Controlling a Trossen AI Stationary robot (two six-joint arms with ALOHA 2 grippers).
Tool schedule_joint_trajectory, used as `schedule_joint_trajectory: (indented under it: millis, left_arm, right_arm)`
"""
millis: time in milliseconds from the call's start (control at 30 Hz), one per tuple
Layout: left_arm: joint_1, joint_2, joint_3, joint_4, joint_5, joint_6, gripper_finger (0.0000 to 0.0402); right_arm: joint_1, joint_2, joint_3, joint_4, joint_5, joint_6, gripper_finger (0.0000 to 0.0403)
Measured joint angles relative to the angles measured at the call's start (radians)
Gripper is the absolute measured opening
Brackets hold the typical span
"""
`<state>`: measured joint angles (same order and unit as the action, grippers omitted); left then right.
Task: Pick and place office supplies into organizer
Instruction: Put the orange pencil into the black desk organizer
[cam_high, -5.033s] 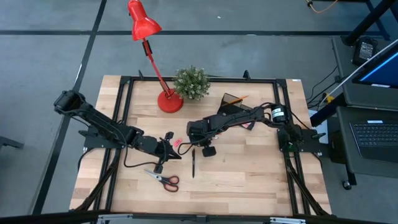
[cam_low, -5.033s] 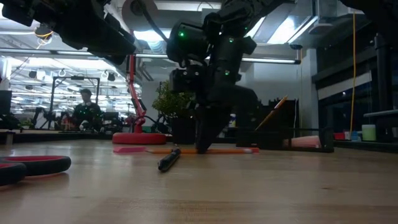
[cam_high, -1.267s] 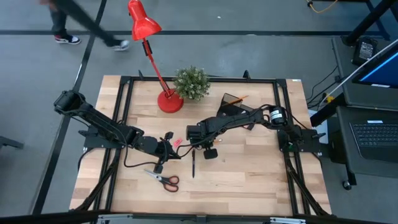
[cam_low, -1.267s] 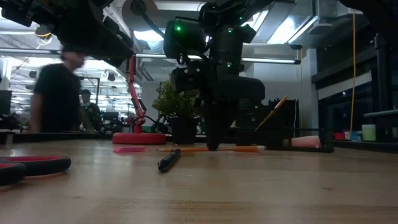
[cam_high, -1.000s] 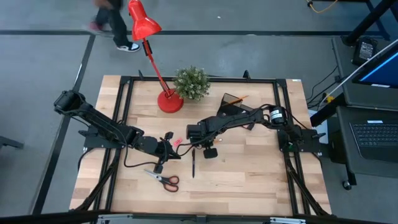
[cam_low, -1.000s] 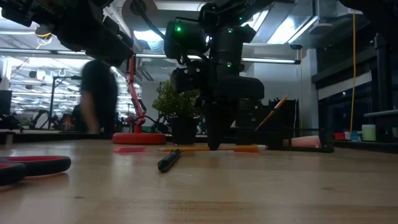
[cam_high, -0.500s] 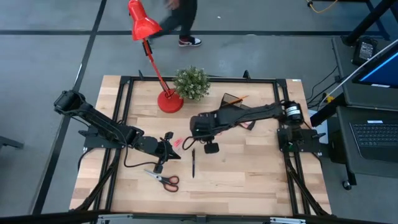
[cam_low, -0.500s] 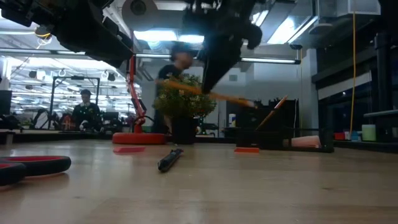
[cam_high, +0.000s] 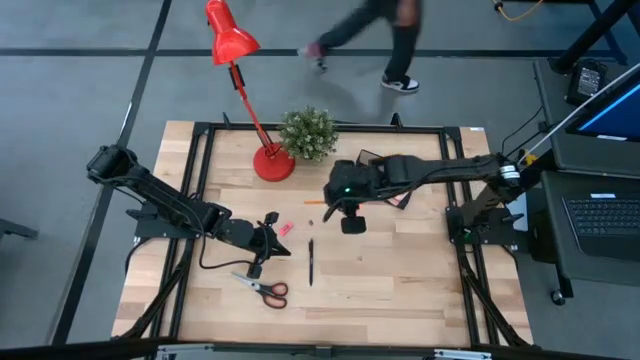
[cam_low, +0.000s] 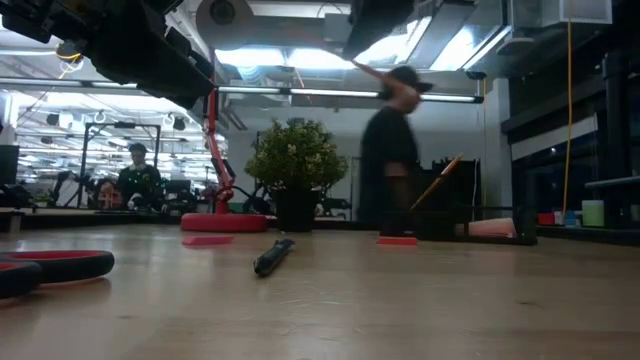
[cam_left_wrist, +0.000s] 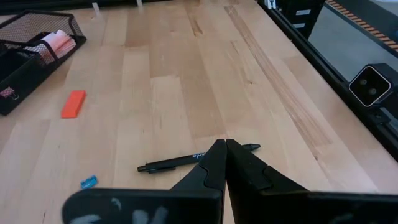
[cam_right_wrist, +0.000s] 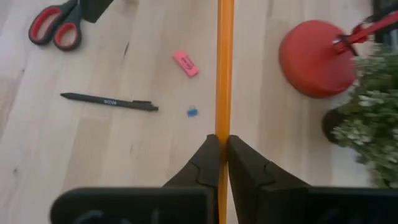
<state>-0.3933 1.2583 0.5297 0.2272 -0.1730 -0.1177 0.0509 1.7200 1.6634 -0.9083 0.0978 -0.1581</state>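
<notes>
Gripping an orange pencil (cam_right_wrist: 224, 74), the right gripper (cam_right_wrist: 222, 146) hangs above the table (cam_high: 400, 280), just beside the organizer (cam_high: 372, 170) and between it and the lamp (cam_high: 272, 162) base. Its fingers (cam_right_wrist: 205, 158) are clamped on the pencil near its middle, and the shaft runs straight out past the fingertips. In the high view one end of the pencil shows as a short orange streak pointing away from the organizer, toward the lamp side.

A black pen (cam_high: 310, 262) lies flat on the table, farther from the lamp than the gripper, its long axis running toward the front edge. A pink eraser (cam_high: 285, 229) sits near the pen's far end, and the scissors (cam_high: 265, 288) lie beyond it, toward the front.

The left gripper (cam_left_wrist: 222, 149) hangs above the table near the eraser, fingers pressed together, holding nothing. A potted plant (cam_high: 306, 133) stands just beside the lamp base. A blurred person (cam_low: 390, 160) passes behind the table.
</notes>
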Motion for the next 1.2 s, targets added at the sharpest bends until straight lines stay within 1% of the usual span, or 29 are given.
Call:
schedule_joint_trajectory:
  millis: [100,200,533,767,900,1000,1100,1200]
  left_arm:
    - [-0.008,0.000,0.000,0.000,0.000,0.000,0.0003]
    - [-0.019,0.000,0.000,0.000,0.000,0.000,0.0003]
    - [-0.032,0.000,0.000,0.007,-0.018,0.000,0.0003]
    - [-0.032,0.000,0.000,0.016,-0.019,0.000,0.0003]
    - [-0.032,0.000,0.000,0.029,-0.019,0.000,0.0003]
    - [-0.032,0.000,0.000,0.033,-0.020,0.000,0.0003]
    - [-0.032,0.000,0.000,0.033,-0.019,0.000,0.0003]
    - [-0.032,0.000,0.000,0.035,-0.020,0.000,0.0003]
  right_arm:
    - [-0.001,-0.048,-0.045,0.030,0.020,0.001,0.0023]
    - [-0.012,-0.121,-0.172,0.121,0.034,0.021,0.0023]
    - [-0.081,-0.457,-0.621,0.527,0.045,0.053,0.0023]
    - [-0.130,-0.644,-0.884,0.848,0.045,0.045,0.0023]
    - [-0.153,-0.711,-1.004,1.021,0.045,0.015,0.0023]
    - [-0.169,-0.738,-1.085,1.155,0.044,-0.006,0.0023]
    - [-0.193,-0.743,-1.152,1.278,0.060,-0.011,0.0023]
    - [-0.214,-0.741,-1.211,1.383,0.097,-0.059,0.0023]
